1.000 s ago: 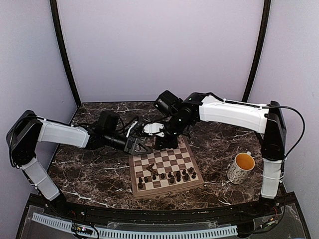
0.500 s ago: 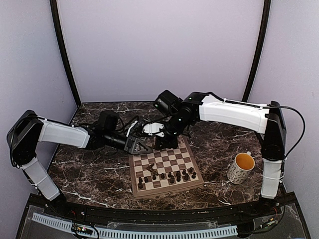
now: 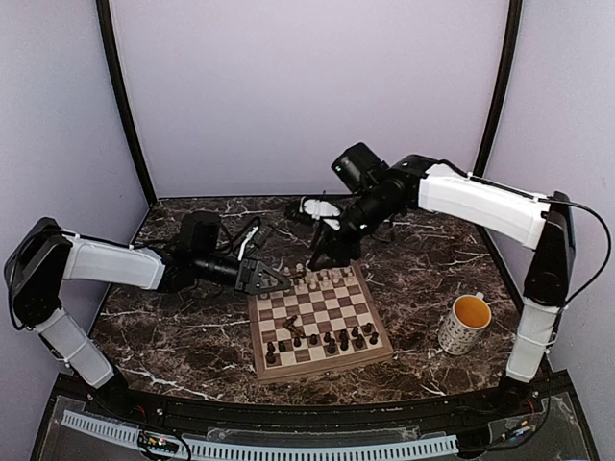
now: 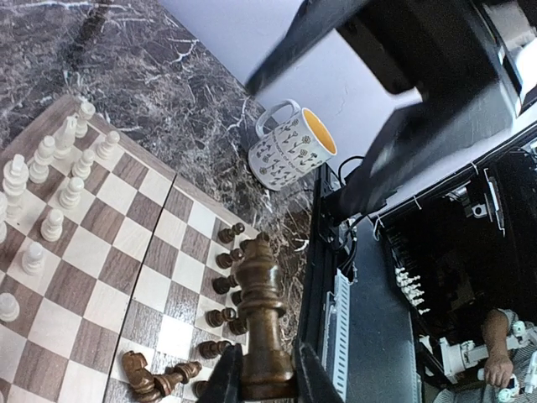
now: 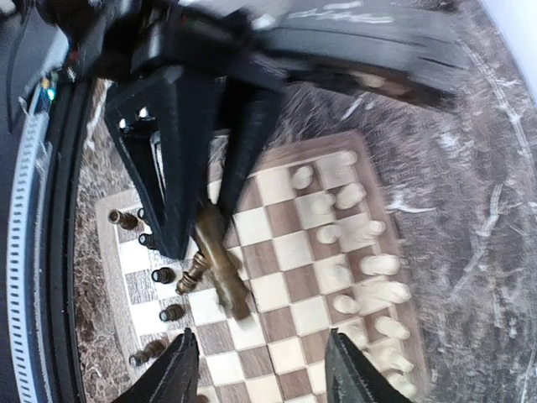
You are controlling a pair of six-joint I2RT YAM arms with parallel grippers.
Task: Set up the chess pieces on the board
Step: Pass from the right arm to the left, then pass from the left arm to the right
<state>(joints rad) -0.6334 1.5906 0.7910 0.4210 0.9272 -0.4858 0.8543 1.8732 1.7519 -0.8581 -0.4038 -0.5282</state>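
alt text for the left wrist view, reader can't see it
The left gripper pinches a tall dark brown chess piece by its base, above the board. Cream pieces stand along one edge, dark pieces cluster at the other, some toppled, and a mug sits on the marble table beyond.

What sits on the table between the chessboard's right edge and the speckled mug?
Nothing: between the board and the mug there is only bare marble tabletop. The top external view shows it, and the left wrist view agrees.
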